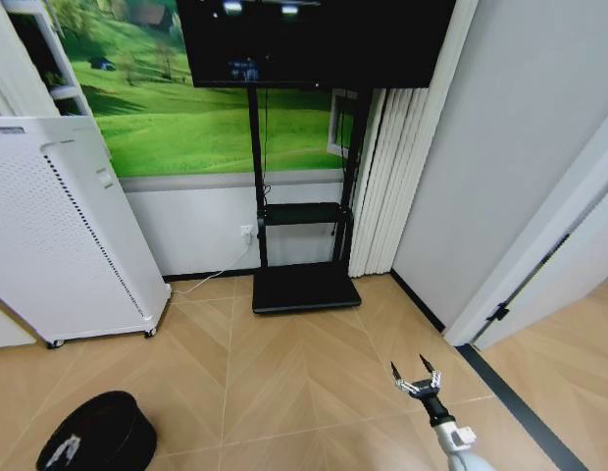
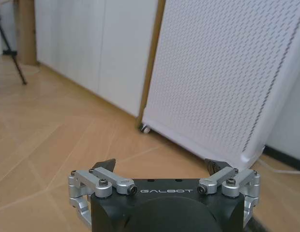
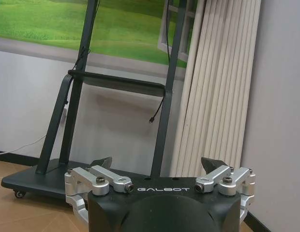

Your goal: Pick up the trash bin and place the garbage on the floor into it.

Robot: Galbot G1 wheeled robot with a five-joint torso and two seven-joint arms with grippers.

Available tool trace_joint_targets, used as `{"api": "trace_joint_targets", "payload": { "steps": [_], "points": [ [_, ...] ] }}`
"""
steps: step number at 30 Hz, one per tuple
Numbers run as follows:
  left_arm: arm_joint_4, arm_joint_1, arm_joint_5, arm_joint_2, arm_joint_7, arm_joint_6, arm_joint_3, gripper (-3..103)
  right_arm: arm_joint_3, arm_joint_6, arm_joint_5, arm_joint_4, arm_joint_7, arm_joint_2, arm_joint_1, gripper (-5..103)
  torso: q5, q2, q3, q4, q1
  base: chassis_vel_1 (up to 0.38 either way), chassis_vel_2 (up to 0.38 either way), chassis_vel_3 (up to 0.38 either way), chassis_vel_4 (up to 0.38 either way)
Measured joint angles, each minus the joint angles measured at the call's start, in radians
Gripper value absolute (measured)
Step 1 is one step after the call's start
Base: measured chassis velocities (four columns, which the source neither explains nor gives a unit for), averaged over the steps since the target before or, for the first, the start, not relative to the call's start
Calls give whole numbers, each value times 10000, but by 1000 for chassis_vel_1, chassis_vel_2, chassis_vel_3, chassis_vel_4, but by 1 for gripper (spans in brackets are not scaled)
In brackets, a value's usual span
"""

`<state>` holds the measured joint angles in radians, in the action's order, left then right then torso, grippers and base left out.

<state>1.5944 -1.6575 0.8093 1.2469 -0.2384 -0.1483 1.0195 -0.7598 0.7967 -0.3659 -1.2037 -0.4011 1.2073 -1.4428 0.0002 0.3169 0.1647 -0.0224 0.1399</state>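
Reading the right gripper [image 1: 415, 375] first: in the head view it sits low on the right side, above bare wood floor [image 1: 304, 373], its two dark fingertips spread wide apart with nothing between them. The right wrist view agrees; the right gripper [image 3: 158, 166] has its jaws fully open and empty, facing a black TV stand [image 3: 72, 116] and a white folded curtain [image 3: 213, 82] at the wall.

Left gripper [image 2: 160, 167] in the left wrist view: jaws likewise spread wide, holding nothing and touching nothing. Past its fingertips I see wood floor and a tall white perforated appliance [image 2: 222, 77] on casters, leaning across the view.

Trash bin [image 1: 98, 432]: I find it in the head view at the lower left, a small black round bin standing on the floor, its rim facing up toward the camera. A pale object lies inside it near the rim; I cannot tell what it is. The bin stands in front of the white appliance [image 1: 64, 226], apart from it, and well apart from the right gripper, which is on the opposite side of the floor. Neither gripper touches the bin.

Wall beyond: a dark screen [image 1: 314, 39] on the stand, with a green landscape mural [image 1: 177, 118] behind it.
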Motion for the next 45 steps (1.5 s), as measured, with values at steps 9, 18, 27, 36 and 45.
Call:
{"api": "trace_joint_targets", "payload": {
  "steps": [9,18,27,36,45],
  "points": [
    [2003,468,-1405,-202,575,-415,254,100,-201,-302,-900,-509,193,-213,-59,100,1,0,0,-1,0,0,0,0,0],
    [3508,1478,-2374,-973,783,-44,-1191,100,-836,-1214,-1591,-2845,535,-401,-711,100,0,0,0,-3,1,0,0,0,0],
    [3593,1827,-2783,-1150,653,220,-2054,100,-945,-1974,-1724,-4612,993,-542,-1086,100,-3,0,1,2,0,0,0,0,0],
    [3523,1930,-3264,-1153,502,311,-2510,100,-889,-2193,-1575,-4998,1323,-323,-1243,100,-1,0,1,-1,0,0,0,0,0],
    [3462,2164,-3187,-1341,358,373,-2862,100,-789,-2416,-1126,-5339,1705,-57,-1338,100,-3,-1,0,0,0,0,0,0,0]
  ]
}}
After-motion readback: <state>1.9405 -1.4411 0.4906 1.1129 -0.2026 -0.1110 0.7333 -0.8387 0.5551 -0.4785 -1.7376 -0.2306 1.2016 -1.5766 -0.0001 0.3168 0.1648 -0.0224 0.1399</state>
